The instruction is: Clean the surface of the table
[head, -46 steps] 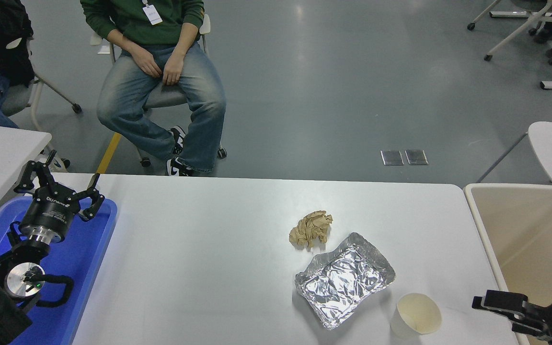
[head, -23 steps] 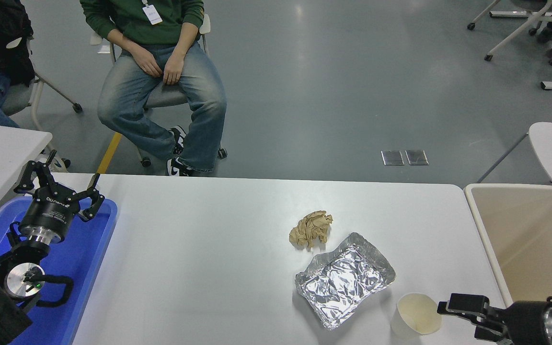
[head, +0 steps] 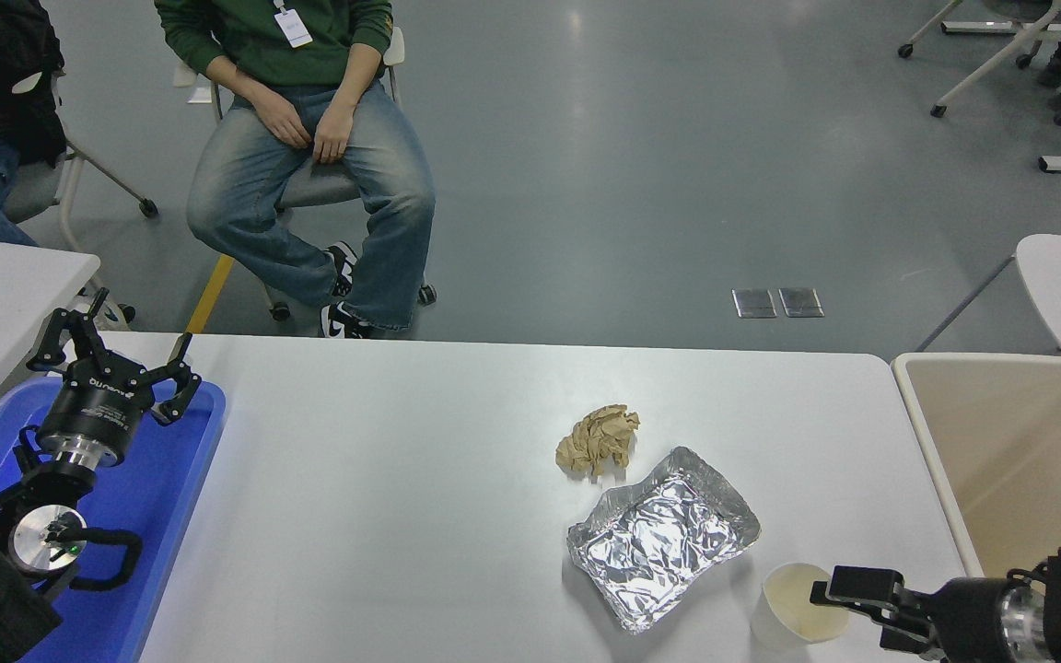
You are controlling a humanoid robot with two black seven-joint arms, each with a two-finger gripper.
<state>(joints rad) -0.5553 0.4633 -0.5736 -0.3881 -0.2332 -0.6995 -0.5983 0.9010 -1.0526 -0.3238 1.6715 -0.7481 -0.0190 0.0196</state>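
Reaching in from the lower right, the right gripper (head: pixel 825 599) holds its jaws open at the paper cup's (head: pixel 798 615) rim; foil wrapper (head: pixel 662 536) just beyond, on the white bench (head: pixel 383 497). Left gripper (head: pixel 111 359) parked, open.

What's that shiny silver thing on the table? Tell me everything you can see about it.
The foil wrapper is a rectangular bag of what looks like crinkled aluminium foil, with flat edges and a wrinkled, reflective middle. It looks empty. It lies flat on the table surface, turned at an angle to the table's edges. A crumpled brown paper ball sits just beyond its far corner, and a white paper cup stands close to its near right side. Neither clearly touches it.
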